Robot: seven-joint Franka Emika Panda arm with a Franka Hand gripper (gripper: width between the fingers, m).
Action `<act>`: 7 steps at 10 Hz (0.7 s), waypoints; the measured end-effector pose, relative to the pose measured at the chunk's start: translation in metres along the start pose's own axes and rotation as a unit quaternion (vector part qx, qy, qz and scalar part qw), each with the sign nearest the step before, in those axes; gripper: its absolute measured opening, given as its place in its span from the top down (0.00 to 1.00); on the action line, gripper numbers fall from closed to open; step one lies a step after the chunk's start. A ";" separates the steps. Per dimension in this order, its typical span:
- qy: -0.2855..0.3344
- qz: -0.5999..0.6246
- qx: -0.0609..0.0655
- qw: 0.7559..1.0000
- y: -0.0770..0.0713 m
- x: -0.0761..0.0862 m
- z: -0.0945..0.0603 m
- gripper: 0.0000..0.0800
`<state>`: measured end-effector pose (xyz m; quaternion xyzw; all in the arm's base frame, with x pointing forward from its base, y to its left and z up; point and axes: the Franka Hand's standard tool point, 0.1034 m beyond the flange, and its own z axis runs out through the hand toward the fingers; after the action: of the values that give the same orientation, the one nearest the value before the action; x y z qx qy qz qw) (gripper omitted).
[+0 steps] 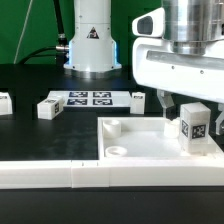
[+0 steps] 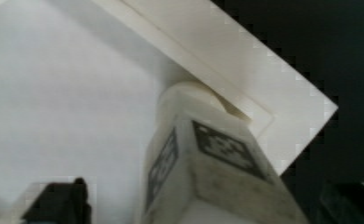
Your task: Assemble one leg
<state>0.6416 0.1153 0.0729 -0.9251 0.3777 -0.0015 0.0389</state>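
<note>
1. The step in hand appears to be seating the leg at the near corner of the white square panel, on the exterior view's right. The leg stands upright there. Neither view shows whether its base is fully home in the corner socket, so check that before you move off.
2. The pincer hangs directly above the leg. In the wrist view its dark fingertips flank the leg with a gap on each side, so it reads as spread and not pinching anything.
3. If you mean to press or twist the leg, close squarely on its flat sides first. Keep your force straight down, because a sideways push could tip the leg or slide the panel across the black worktop.
4. The leg is a small, chunky white plastic block, taller than it is wide. It has a black-and-white square tag on the face turned toward the exterior camera. In the wrist view it appears as a pale column running down to the panel's corner, with the tag on its side.
5. An open round socket sits at the panel's near corner, on the exterior view's left.
6. Three other leg blocks lie on the worktop behind the panel, well apart from the pincer. The marker board lies among them.
</note>
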 end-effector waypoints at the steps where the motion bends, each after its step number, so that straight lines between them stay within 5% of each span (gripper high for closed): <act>1: 0.000 -0.044 0.000 0.999 0.000 -0.001 0.000 0.19; 7: 0.003 -0.330 -0.007 0.944 0.002 0.002 0.000 0.19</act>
<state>0.6420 0.1125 0.0730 -0.9982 0.0511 -0.0140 0.0285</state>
